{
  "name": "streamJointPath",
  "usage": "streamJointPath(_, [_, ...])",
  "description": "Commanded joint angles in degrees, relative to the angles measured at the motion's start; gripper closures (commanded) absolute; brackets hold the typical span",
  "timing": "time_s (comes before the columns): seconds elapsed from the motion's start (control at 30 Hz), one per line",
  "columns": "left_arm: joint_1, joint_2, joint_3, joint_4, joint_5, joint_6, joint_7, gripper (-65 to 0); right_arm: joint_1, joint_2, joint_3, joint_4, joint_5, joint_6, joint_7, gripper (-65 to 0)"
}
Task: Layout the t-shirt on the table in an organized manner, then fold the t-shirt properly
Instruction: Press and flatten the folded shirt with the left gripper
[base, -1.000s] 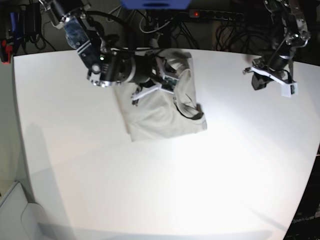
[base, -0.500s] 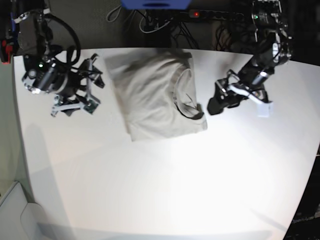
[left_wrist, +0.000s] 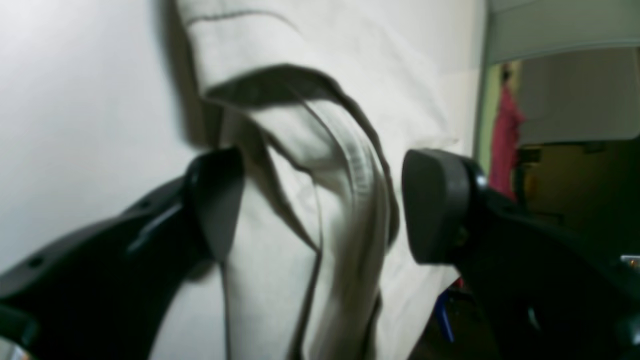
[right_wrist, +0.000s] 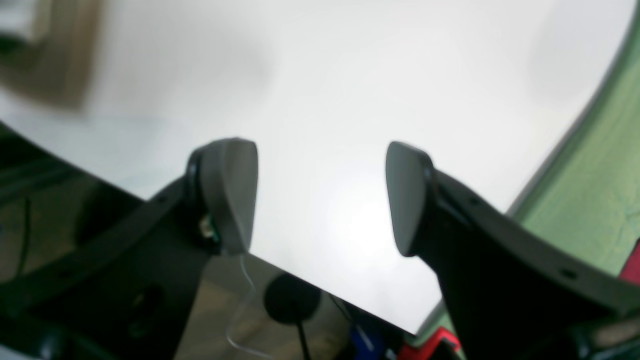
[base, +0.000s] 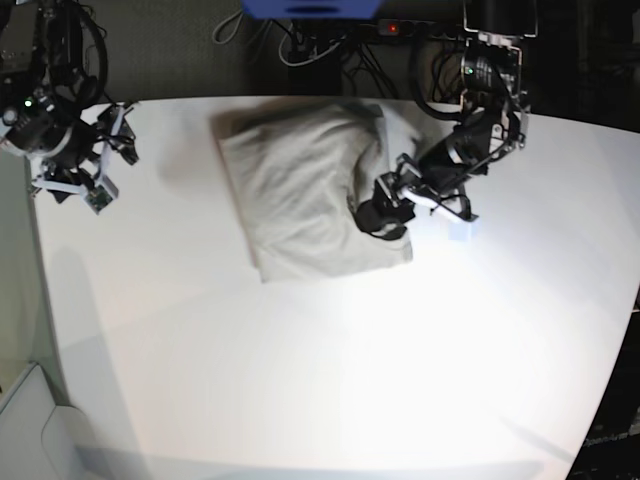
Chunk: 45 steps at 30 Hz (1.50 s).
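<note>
Left tool back at the shirt's collar, right tool gone to the bench's edge

Left wrist: the left tool (left_wrist: 320, 205), spread wide, straddles the ribbed neck of the folded grey-beige cloth t-shirt (left_wrist: 320, 150), gripping nothing yet.
Right wrist: the right tool (right_wrist: 320, 195) gapes over bare white bench (right_wrist: 350, 75).
Base: a second ago the right tool was above the t-shirt; now the left tool has closed in, likely for another fold.
</note>
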<state>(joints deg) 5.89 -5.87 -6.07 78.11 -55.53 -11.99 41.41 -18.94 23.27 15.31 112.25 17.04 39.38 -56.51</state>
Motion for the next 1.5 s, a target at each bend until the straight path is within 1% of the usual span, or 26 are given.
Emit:
streamJointPath(0.0, [-0.4,-0.1,1.3,-0.7,3.4,1.4,1.1,-49.1,-0.3,0.8,1.3,1.0,-0.4,0.6,0.1,-40.7])
streamJointPath(0.07, [-1.5,0.0,3.8,-1.4,7.4,1.4,1.1,-49.1,-0.5,0.6,2.8,1.0,-0.3,0.6,0.1,-40.7])
streamJointPath(0.27, [-4.4,1.2,12.6,-1.8,15.0,1.4,1.7,-48.9,-2.5,0.6,4.5,1.0,-0.2,0.6,0.1,-40.7])
streamJointPath(0.3, [-4.8,1.2,13.8,-1.8,16.5,1.4,1.8,-48.4,-2.5,0.6,4.6,1.0,-0.2,0.6,0.1,-40.7])
streamJointPath(0.33, [-5.2,1.2,14.8,-1.8,18.4,1.4,1.8,-45.8,-2.5,0.6,5.0,1.0,-0.2,0.6,0.1,-40.7])
streamJointPath(0.37, [-5.5,1.1,15.7,-1.8,19.9,1.4,1.8,-42.0,-2.5,0.6,5.6,1.0,-0.2,0.6,0.1,-40.7])
streamJointPath(0.4, [-5.7,1.1,16.3,-1.8,21.5,1.4,1.8,-36.6,-2.5,0.6,6.1,1.0,-0.2,0.6,0.1,-40.7])
streamJointPath(0.47, [-6.7,1.1,17.2,-1.8,25.2,1.4,1.8,-22.5,-2.5,0.5,7.6,1.0,-0.2,0.6,-0.1,-40.7])
streamJointPath(0.53, [-8.0,1.1,17.6,-2.2,29.4,1.4,1.8,-3.4,-2.6,0.5,9.3,1.0,-0.2,0.6,-0.3,-40.7])
streamJointPath(0.57, [-8.5,1.1,18.1,-2.5,31.5,1.4,1.8,0.0,-2.6,0.5,10.4,1.0,-0.2,0.6,-0.3,-40.7])
streamJointPath(0.6, [-9.3,1.1,18.5,-3.0,33.4,1.4,1.8,0.0,-2.6,0.4,11.5,1.0,-0.2,0.6,-0.4,-40.7])
streamJointPath(0.63, [-10.3,1.1,19.3,-3.5,35.4,1.4,1.8,-2.3,-2.6,0.0,13.0,1.0,-0.2,0.6,-0.4,-40.7])
streamJointPath(0.67, [-11.2,1.1,20.2,-3.9,36.8,1.0,1.8,-1.9,-2.6,-0.5,14.4,1.0,-0.2,0.6,-0.2,-40.7])
streamJointPath(0.7, [-12.1,1.1,21.3,-4.0,38.2,0.8,1.8,0.0,-2.6,-0.7,16.1,1.0,-0.2,0.6,-0.1,-40.7])
streamJointPath(0.8, [-15.9,1.1,25.1,-4.0,41.9,0.8,1.8,-0.5,-2.6,-0.8,20.3,1.0,-0.2,0.6,-0.1,-40.7])
streamJointPath(1.0, [-24.5,1.0,38.1,-5.5,49.5,0.4,1.1,-0.4,-2.6,-1.5,32.3,0.9,-0.4,0.6,0.0,-40.7])
streamJointPath(1.03, [-25.9,1.0,40.3,-6.6,51.1,-0.3,1.1,-0.4,-2.6,-1.5,33.9,0.9,-0.4,0.6,0.0,-40.7])
streamJointPath(1.07, [-27.4,1.0,43.0,-8.0,52.8,-1.8,1.1,-0.4,-2.6,-1.5,35.5,0.9,-0.4,0.6,0.0,-40.7])
streamJointPath(1.13, [-30.0,1.0,49.0,-10.3,57.1,-6.4,-0.6,-0.4,-2.5,-1.5,39.1,0.8,-0.4,0.6,-0.1,-40.7])
streamJointPath(1.2, [-31.6,1.3,53.0,-12.1,61.3,-9.2,-3.0,-0.4,-2.5,-2.2,41.7,0.8,-0.4,0.6,-0.1,-40.7])
streamJointPath(1.27, [-32.6,1.4,55.3,-14.4,65.7,-11.4,-5.9,-0.4,-2.5,-2.7,44.8,0.7,-0.4,0.6,0.0,-40.7])
streamJointPath(1.37, [-33.0,1.8,57.1,-18.0,74.2,-14.2,-11.3,-0.4,-2.6,-3.0,48.5,0.5,-0.4,0.6,-0.4,-40.7])
streamJointPath(1.47, [-34.0,3.7,57.9,-21.6,82.2,-16.8,-15.4,-0.4,-4.1,-4.1,51.2,0.4,-0.5,0.6,0.0,-40.7])
